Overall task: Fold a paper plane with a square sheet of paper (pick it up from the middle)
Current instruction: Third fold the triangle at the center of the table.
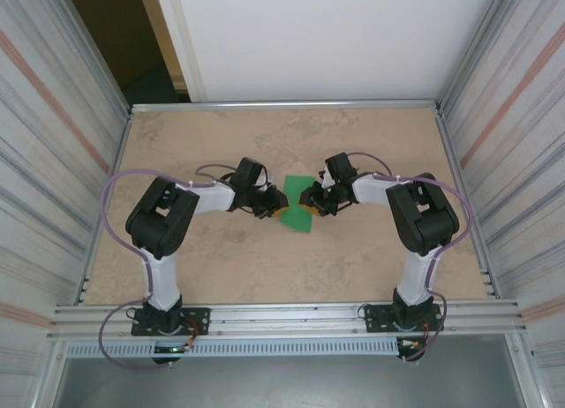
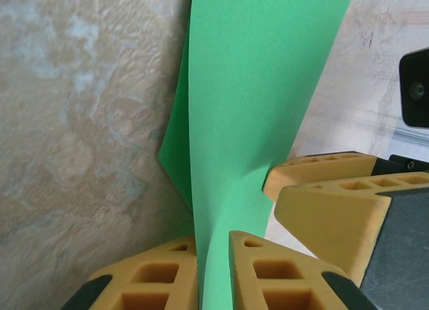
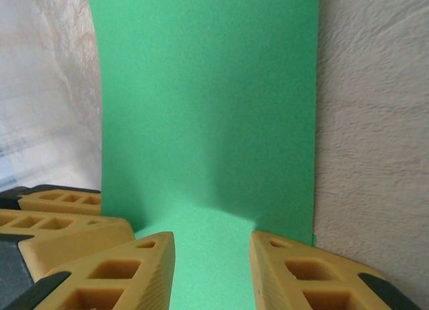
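The square sheet of paper (image 1: 297, 219) is bright green and sits at the table's middle, partly lifted between both grippers. My left gripper (image 1: 275, 203) comes at it from the left. In the left wrist view the sheet (image 2: 255, 88) stands on edge and curves down into the narrow gap of my left gripper (image 2: 213, 256), which is closing on it. My right gripper (image 1: 309, 199) meets it from the right. In the right wrist view its jaws (image 3: 213, 256) stand apart, with the face of the sheet (image 3: 208, 109) filling the gap. The right gripper's fingers (image 2: 335, 216) sit against the sheet's right edge.
The tan table (image 1: 221, 275) has bare room around the paper on all sides. Corrugated walls stand at the left (image 1: 53, 117) and right (image 1: 521, 117). A metal rail (image 1: 282, 318) carrying both arm bases runs along the near edge.
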